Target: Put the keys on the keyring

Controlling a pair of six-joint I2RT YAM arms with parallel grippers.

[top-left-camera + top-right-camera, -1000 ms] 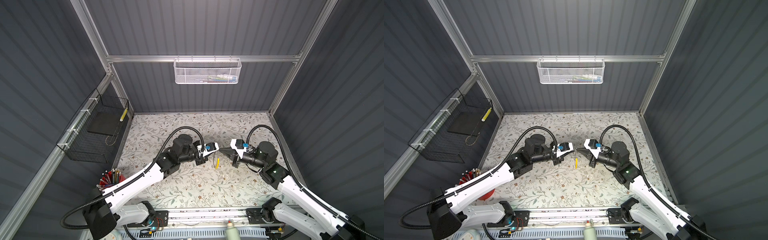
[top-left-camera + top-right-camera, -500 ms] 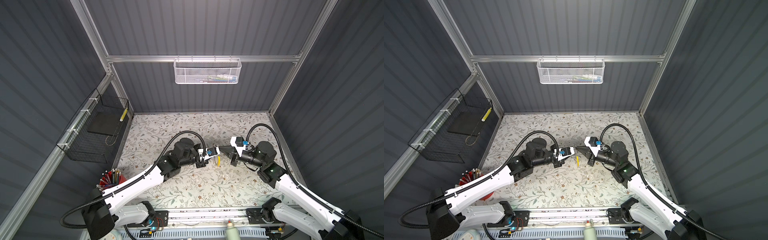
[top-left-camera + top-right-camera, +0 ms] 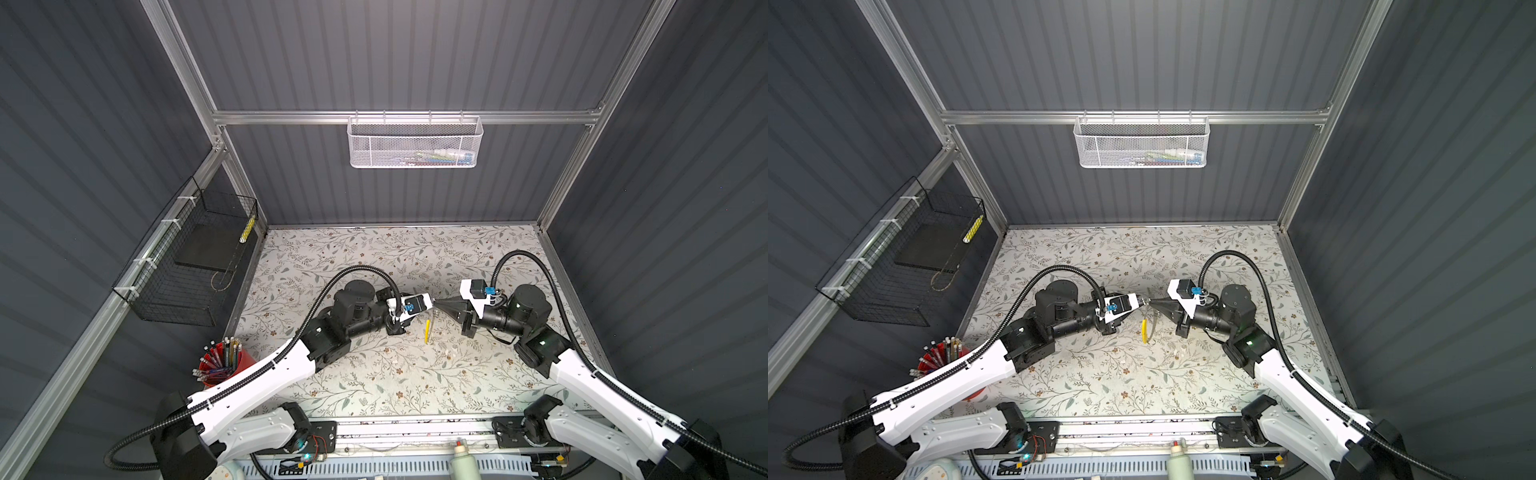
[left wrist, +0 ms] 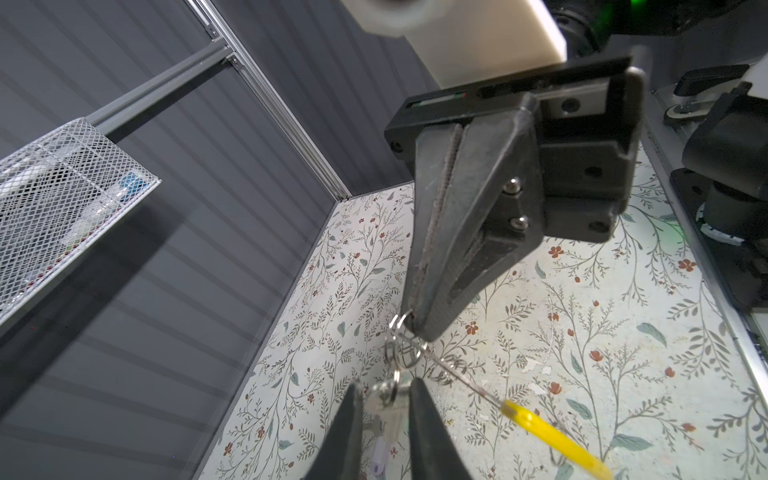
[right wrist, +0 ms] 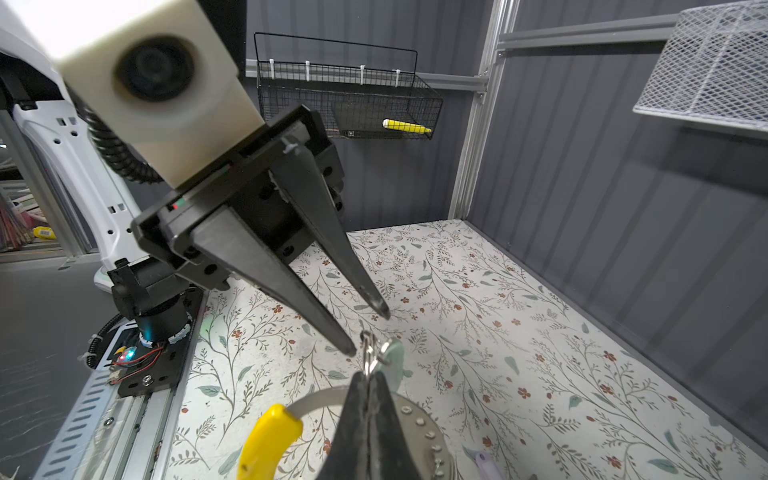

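Observation:
My right gripper (image 5: 365,380) is shut on small silvery rings of the keyring (image 5: 266,436), whose metal band with a yellow segment hangs beneath it above the mat. In both top views that yellow segment (image 3: 427,331) (image 3: 1144,330) hangs just under the two meeting gripper tips. A silvery key (image 4: 388,415) dangles from those rings between the fingers of my left gripper (image 4: 385,384). The left jaws stand slightly apart, open. From the right wrist view the left gripper (image 5: 366,331) shows a clear gap, with a pale green-headed key (image 5: 395,357) beside its lower fingertip. A pale purple key head (image 5: 484,461) hangs lower.
A white mesh basket (image 3: 415,143) hangs on the back wall. A black wire basket (image 3: 191,266) hangs on the left wall. A red cup of pencils (image 3: 222,361) stands at the front left. Small pale scraps (image 3: 451,353) lie on the floral mat.
The two grippers still meet tip to tip. My left jaws have spread apart around the key. The right jaws stayed shut.

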